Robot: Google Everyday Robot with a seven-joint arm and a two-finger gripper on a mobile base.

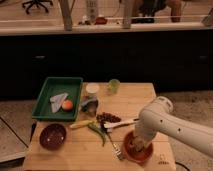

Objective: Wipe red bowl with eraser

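The red bowl (138, 151) sits at the front right of the wooden table (135, 97). My white arm comes in from the right and bends down over it. My gripper (135, 144) is over the bowl, shut. The eraser is hidden under the gripper and I cannot make it out.
A maroon bowl (52, 136) stands at the front left. A green tray (50, 87) at the back left holds an orange ball and a white cloth. A white-handled utensil (120, 123), a fork (114, 147) and a green pepper (98, 131) lie mid-table, and a green cup (114, 86) stands at the back.
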